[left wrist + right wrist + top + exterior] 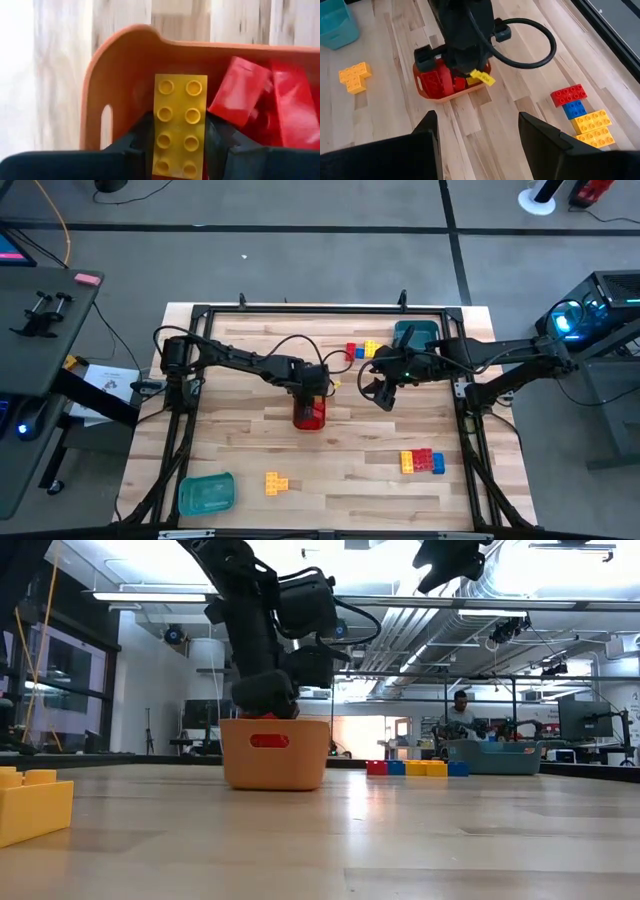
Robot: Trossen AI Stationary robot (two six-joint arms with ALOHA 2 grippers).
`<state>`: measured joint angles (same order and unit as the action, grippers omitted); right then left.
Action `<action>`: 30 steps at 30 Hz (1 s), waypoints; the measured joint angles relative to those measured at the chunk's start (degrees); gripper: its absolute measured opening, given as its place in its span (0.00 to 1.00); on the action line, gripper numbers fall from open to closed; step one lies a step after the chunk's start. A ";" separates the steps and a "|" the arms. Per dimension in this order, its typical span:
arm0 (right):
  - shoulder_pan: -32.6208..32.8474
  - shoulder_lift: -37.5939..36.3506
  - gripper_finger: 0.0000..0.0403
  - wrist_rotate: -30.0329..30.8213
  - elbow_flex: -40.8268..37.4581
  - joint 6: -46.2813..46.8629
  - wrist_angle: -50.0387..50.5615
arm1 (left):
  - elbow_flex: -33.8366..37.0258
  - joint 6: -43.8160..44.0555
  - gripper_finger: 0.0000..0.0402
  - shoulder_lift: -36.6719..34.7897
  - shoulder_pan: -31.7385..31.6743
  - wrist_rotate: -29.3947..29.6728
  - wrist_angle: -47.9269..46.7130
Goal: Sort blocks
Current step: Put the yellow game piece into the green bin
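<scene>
An orange tray (310,418) stands mid-table with red blocks (280,100) inside. My left gripper (308,392) reaches down into it from above and is shut on a yellow two-by-four block (180,125) that lies beside the red ones. My right gripper (385,395) hangs open above the table, to the right of the tray. Nothing is between its fingers (432,132). My left gripper pinches the yellow block's two long sides (154,145) between its two fingers. It comes from above, pointing steeply down into the orange tray (120,50). The block's studded top faces up toward the wrist. Whether the block rests on the tray floor or is lifted does not show.
A teal tray (415,335) stands at the back right, another teal tray (205,493) at the near left. Loose blocks lie on the wood: a red and yellow row (360,350), a yellow cluster (277,482), and a yellow, red and blue group (422,462).
</scene>
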<state>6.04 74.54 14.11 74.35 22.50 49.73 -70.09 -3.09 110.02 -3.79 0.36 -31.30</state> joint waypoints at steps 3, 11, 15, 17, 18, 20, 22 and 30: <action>0.00 0.00 0.38 0.00 0.02 -0.02 -0.25 | -0.43 -1.66 0.22 -3.42 0.00 -0.32 0.10; 0.00 0.00 0.38 0.02 0.04 -0.50 -1.06 | -0.66 -6.04 0.22 -11.48 0.00 -0.31 -0.98; 0.00 0.00 0.38 0.02 0.04 -0.75 -1.17 | -0.67 -6.03 0.22 -14.04 0.00 -1.92 -5.06; 0.00 0.00 0.38 0.02 0.04 -1.07 -1.20 | -0.67 -4.42 0.22 -16.45 0.04 -4.96 -9.30; 0.00 0.00 0.38 0.02 0.04 -1.80 -1.29 | -0.67 -2.70 0.22 -17.94 0.29 -6.57 -11.82; 0.00 0.00 0.38 0.04 0.04 -3.08 -2.17 | -0.49 2.25 0.22 -20.85 1.80 -10.06 -17.84; -0.24 0.00 0.38 0.32 0.04 -4.57 -3.69 | 1.05 6.69 0.22 -24.45 4.98 -12.90 -21.84; -2.66 0.00 0.38 1.34 0.04 -10.59 -10.56 | 11.15 43.11 0.22 -38.88 32.74 -16.41 -21.45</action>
<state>3.39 74.54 15.45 74.39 11.91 39.17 -58.94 40.02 71.14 28.95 -16.04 -52.74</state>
